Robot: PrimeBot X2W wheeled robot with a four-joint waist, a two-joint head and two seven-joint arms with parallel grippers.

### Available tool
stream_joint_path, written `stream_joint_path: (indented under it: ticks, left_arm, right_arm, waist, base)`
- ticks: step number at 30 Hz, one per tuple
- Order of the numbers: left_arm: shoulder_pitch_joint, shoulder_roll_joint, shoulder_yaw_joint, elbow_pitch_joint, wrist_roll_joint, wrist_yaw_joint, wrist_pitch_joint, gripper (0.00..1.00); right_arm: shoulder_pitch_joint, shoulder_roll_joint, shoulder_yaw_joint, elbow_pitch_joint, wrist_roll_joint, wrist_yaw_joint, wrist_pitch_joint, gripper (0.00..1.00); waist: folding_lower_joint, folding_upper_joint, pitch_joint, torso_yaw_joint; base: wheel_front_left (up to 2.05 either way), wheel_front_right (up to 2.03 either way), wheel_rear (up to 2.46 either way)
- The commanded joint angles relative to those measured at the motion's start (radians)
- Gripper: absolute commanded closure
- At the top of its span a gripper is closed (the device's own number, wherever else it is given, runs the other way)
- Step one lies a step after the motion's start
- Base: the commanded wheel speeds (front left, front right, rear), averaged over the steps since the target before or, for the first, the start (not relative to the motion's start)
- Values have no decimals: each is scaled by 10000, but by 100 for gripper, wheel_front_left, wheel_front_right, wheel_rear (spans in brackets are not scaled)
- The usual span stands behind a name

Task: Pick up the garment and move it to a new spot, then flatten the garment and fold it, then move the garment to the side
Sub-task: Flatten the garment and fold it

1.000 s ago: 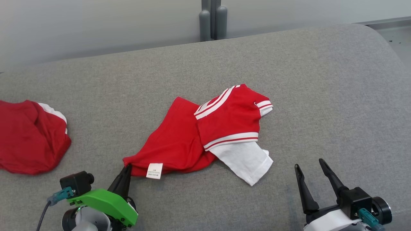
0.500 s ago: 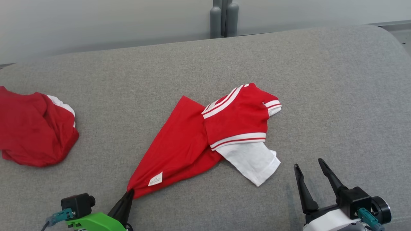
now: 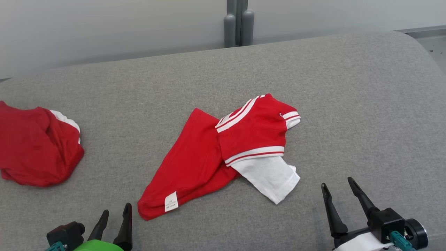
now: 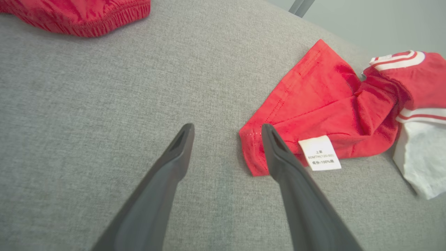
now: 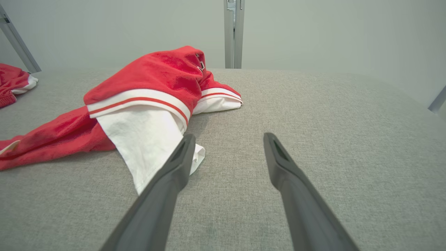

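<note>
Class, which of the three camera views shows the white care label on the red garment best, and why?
The left wrist view: the care label is close, face-on, its print visible, on the red garment. The head view shows it small, print unreadable; the right wrist view, a pale sliver at the left edge.

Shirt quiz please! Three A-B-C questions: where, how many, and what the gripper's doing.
1. Where is the shirt label?
A. by the left gripper
B. on the white sleeve
C. at the collar
2. How many red garments lie on the cushion?
A. one
B. two
C. three
3. The left gripper is:
A. open, empty
B. shut on the shirt
C. shut on the label
Answers: 1 A, the label sits nearest that gripper. 2 B, the shirt plus a heap at the left. 3 A, its fingers stand apart with nothing between.
</note>
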Motion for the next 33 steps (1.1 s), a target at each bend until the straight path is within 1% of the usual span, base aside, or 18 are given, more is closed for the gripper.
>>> stream_joint_path:
  ticks: [1, 2, 6, 12, 13, 16, 18, 21, 29, 33]
  left_arm:
    - [322, -212, 417, -163, 355, 75, -66, 0]
    - [428, -311, 722, -289, 682, 75, -73, 0]
    - [962, -928, 1761, -747, 1946, -191, -74, 0]
    - [1443, -1786, 2931, -965, 3545, -853, -76, 0]
    - [1443, -1786, 2931, -965, 3545, -853, -76, 0]
    - [1717, -2135, 3493, -1128, 4485, -1217, -77, 0]
    - [1927, -2327, 3678, -1149, 5024, -1480, -76, 0]
    - [2160, -2608, 4059, -1159, 5574, -1800, -78, 0]
    - [2520, -3316, 4861, -865, 6394, -2613, -77, 0]
    - [2627, -3577, 5258, -704, 6806, -2928, -79, 0]
  right_arm:
    - [173, -32, -123, -72, -55, 1, -33, 0]
    - [216, -29, -177, -97, -54, 1, -33, 0]
    - [234, -27, -488, -112, -33, 1, -33, 0]
    - [116, -30, -566, 88, -89, 1, -33, 0]
    - [116, -30, -566, 88, -89, 1, -33, 0]
    - [255, -30, -656, 89, -60, 1, -33, 0]
    - [381, -30, -698, 99, -33, 1, -33, 0]
    - [424, -30, -775, 11, -57, 1, -33, 0]
    - [368, -32, -1251, -249, -231, 1, -33, 0]
    - [430, -30, -1493, -277, -405, 1, -33, 0]
  waist:
    - [0, 0, -106, 25]
    - [0, 0, -138, 41]
    - [0, 0, -265, 145]
    - [0, 0, -520, 373]
    - [0, 0, -520, 373]
    - [0, 0, -673, 497]
    - [0, 0, -803, 565]
    - [0, 0, -935, 614]
    - [0, 0, -1174, 669]
    - [0, 0, -1277, 671]
  base:
    - [0, 0, 0]
    - [0, 0, 0]
    - [0, 0, 0]
    - [0, 0, 0]
    - [0, 0, 0]
    - [0, 0, 0]
    - [0, 0, 0]
    - [0, 0, 0]
    - [0, 0, 0]
    - [0, 0, 0]
